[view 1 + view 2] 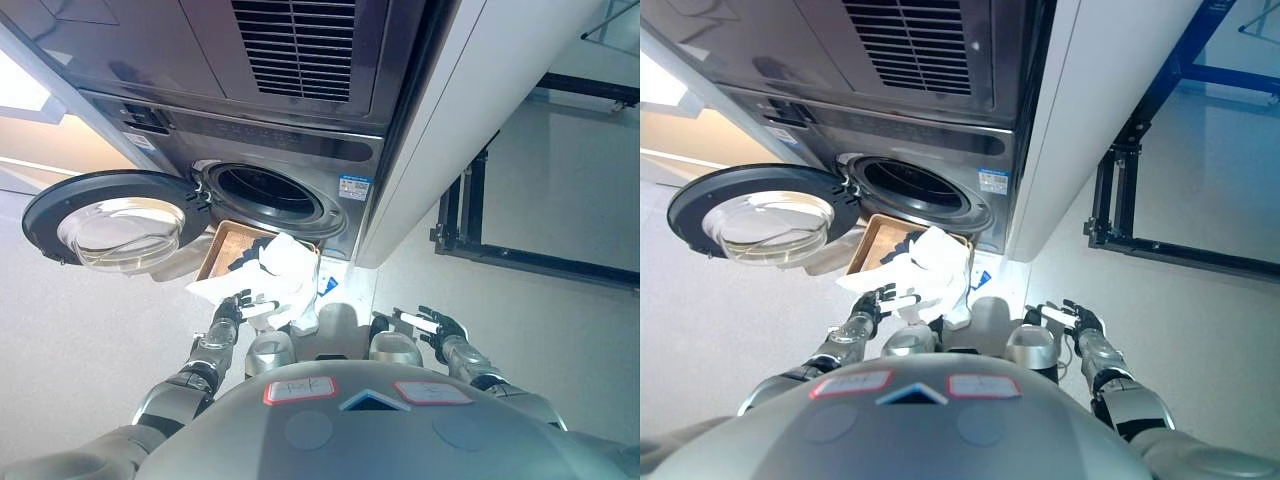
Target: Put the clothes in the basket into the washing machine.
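The washing machine's drum opening [270, 195] faces me, and its round door [115, 225] is swung wide open to the left. A brown basket [222, 245] stands on the floor just below the opening. A bunched white cloth [285, 265] rises over its near side, with a dark garment [243, 262] beneath it. My left hand [238, 305] is at the cloth's lower left edge, fingers curled onto the fabric. My right hand [430, 325] hovers low on the right, apart from the basket, with relaxed fingers and nothing in it.
A second appliance with a vent grille [295, 45] is stacked above the washer. A tall white panel [450, 130] flanks the machine on the right. A black metal frame [480, 240] stands beyond it. A small blue-and-white item [328, 285] lies by the basket.
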